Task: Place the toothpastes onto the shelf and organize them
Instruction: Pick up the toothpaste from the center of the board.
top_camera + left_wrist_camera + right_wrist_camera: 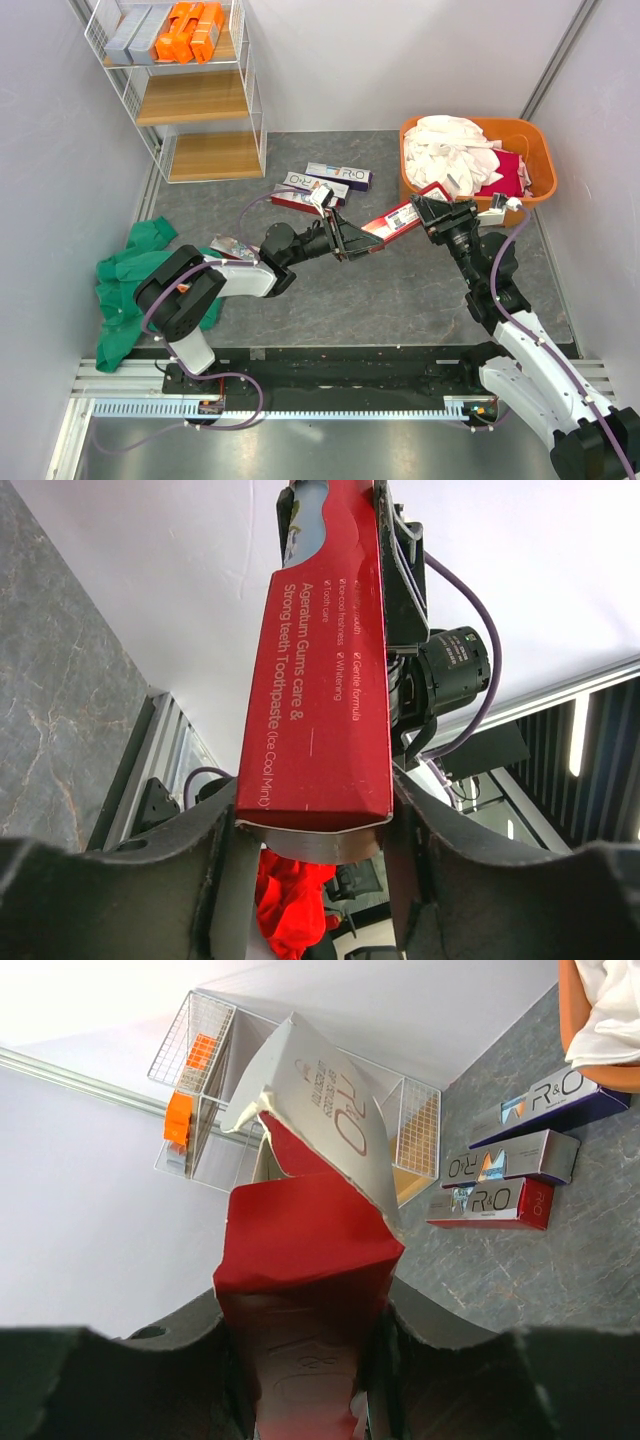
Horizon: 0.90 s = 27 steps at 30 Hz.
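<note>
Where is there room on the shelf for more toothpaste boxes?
The middle board and bottom board of the shelf are bare. The top board is crowded with grey boxes and orange boxes; only its right end, beside the orange ones, looks free.

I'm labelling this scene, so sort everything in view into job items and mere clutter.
Job: red cardboard toothpaste carton in mid-air; three slim R&O cartons lying flat; orange cartons and grey cartons already shelved; white wire shelf with wooden boards.
Clutter: orange plastic tub; white laundry inside it; crumpled green cloth.
</note>
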Tool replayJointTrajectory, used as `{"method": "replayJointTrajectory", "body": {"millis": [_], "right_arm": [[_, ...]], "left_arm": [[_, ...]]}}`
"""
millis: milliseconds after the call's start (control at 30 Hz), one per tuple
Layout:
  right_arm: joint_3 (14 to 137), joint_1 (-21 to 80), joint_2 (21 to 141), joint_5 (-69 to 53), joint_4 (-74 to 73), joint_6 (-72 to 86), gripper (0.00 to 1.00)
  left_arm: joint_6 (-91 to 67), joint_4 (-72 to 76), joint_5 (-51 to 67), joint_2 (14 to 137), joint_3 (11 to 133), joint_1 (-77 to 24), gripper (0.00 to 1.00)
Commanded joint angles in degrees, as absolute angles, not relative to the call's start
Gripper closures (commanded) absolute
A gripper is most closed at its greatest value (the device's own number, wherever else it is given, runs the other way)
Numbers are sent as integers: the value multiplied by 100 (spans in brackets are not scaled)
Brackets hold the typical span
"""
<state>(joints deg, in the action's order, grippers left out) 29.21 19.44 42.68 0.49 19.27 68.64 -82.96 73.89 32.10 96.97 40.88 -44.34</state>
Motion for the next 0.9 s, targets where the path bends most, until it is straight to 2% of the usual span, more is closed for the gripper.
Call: {"method": "replayJointTrajectory", "body": {"millis": [0,200,400,600,867], "right_arm": [[3023,1942,4210,88,2154,6917,60],[2979,1942,4271,88,2083,6979,43],[2918,1942,4403,35,1969,6970,27],[2839,1934,4465,18,1943,6979,2],[2690,1925,4456,-237,1776,6935,2]], "left_arm": [[-7901,7752,3261,9624,4298,-4456,50],[-7866,7752,3199,9501,4175,-4298,64],[-7857,7638,3357,9317,3903,-3886,67],[-7892,7585,3480,8974,3341,-3253,68],[-7726,6980,3893,8193,2743,-2085,69]]}}
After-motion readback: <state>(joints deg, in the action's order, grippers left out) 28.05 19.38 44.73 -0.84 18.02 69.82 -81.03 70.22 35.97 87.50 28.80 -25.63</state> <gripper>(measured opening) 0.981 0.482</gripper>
